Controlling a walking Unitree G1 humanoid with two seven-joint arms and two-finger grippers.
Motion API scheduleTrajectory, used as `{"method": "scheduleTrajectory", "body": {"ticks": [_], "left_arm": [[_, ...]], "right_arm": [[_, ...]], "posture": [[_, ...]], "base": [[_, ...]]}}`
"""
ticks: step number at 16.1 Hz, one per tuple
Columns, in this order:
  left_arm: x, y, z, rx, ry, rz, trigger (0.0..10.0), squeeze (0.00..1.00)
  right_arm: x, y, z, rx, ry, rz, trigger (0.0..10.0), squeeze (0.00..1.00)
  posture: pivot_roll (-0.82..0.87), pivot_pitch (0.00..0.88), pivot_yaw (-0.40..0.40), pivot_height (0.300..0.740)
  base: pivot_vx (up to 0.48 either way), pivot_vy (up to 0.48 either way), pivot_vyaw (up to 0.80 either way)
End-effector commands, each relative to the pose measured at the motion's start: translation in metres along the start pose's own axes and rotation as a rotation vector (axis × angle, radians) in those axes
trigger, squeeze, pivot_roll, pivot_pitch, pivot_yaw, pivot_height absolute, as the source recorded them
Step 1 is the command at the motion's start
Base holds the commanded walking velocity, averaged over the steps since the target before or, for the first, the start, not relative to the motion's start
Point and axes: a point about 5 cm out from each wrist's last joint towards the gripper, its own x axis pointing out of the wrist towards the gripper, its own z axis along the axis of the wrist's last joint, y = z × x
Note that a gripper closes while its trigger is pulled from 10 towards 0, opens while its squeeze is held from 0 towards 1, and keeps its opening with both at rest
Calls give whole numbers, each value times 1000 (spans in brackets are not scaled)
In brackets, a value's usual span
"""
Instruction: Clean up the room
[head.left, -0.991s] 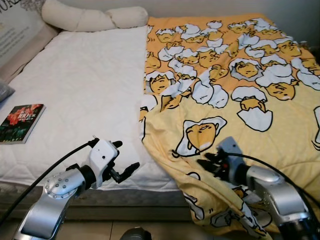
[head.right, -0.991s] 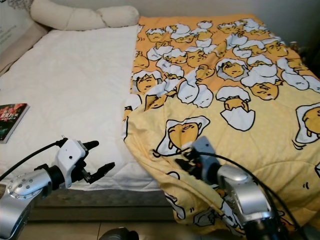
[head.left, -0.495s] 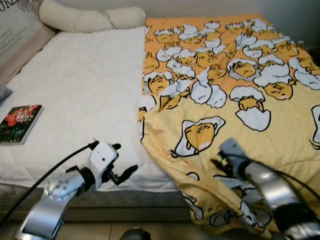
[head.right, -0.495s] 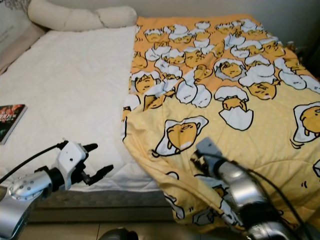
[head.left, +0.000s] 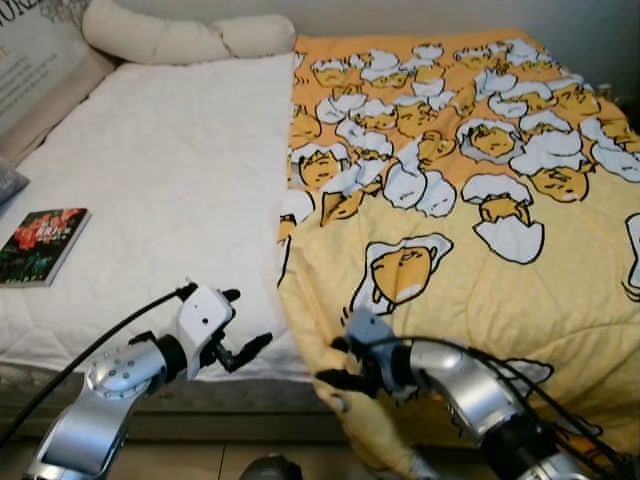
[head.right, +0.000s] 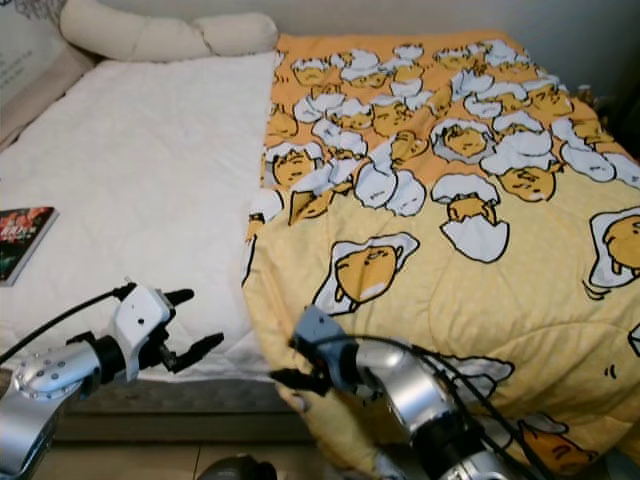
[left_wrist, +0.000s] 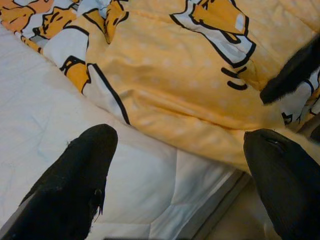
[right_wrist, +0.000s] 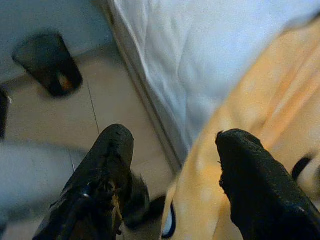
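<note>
I am making the bed: the yellow quilt (head.left: 470, 190) covers only its right half. My right gripper (head.left: 338, 364), fingers spread wide, sits at the quilt's near left corner; next it must pinch that edge. My left gripper (head.left: 243, 329) hovers open nearby over the white mattress (head.left: 160, 180).

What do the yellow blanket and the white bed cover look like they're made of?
The yellow blanket looks like soft printed cotton or polyester, matte, lightly padded: it folds and puckers along its edge. The white bed cover looks like quilted fabric, matte, with stitched wavy lines and slight puffing between them. Exact fibres can't be told.
</note>
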Motion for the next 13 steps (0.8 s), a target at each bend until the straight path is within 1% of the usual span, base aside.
{"method": "scheduleTrajectory", "body": {"ticks": [1, 3, 4, 5, 7, 8, 9, 10, 11, 12, 13], "left_arm": [[-3, 2, 0, 19, 9, 2, 10000, 0], [-3, 1, -1, 14, 8, 5, 10000, 0], [-4, -1, -1, 0, -3, 16, 10000, 0], [-3, -2, -1, -20, -14, 47, 10000, 0], [-2, 5, 0, -101, -67, 226, 10000, 0], [-2, 5, 0, -136, -87, 283, 10000, 0], [-1, 3, -1, -144, -85, 300, 10000, 0], [2, -3, -2, -149, -81, 306, 10000, 0], [5, -5, -1, -146, -81, 313, 10000, 0], [7, -7, 0, -145, -83, 321, 10000, 0], [10, -7, 1, -140, -85, 335, 10000, 0]], "right_arm": [[-4, -4, 8, 7, -36, -8, 10000, 0], [-15, -17, 9, -22, -44, -121, 10000, 0], [-22, -23, 5, -36, -33, -193, 10000, 0], [-29, -25, 2, -28, -39, -252, 10000, 0], [-48, -28, -4, -1, -98, -465, 10000, 0], [-58, -28, -9, 9, -130, -579, 10000, 0], [-63, -27, -12, 44, -154, -643, 10000, 0], [-72, -24, -19, 125, -204, -756, 10000, 0], [-76, -21, -21, 151, -240, -821, 10000, 0], [-78, -19, -22, 215, -272, -869, 10000, 0], [-79, -18, -23, 250, -288, -913, 10000, 0]], "posture": [[113, 0, 89, 740], [106, 0, 87, 740], [102, 0, 82, 740], [100, 0, 77, 740], [88, 0, 68, 740], [80, 0, 66, 740], [75, 0, 66, 740], [68, 0, 66, 740], [65, 0, 69, 740], [64, 0, 70, 740], [63, 0, 71, 740]], "base": [[0, 0, 0], [0, 0, 0], [0, 0, 0], [0, 0, 0], [0, 0, 0], [0, 0, 0], [0, 0, 0], [0, 247, 0], [0, 368, 0], [0, 371, 0], [0, 379, 0]]}}
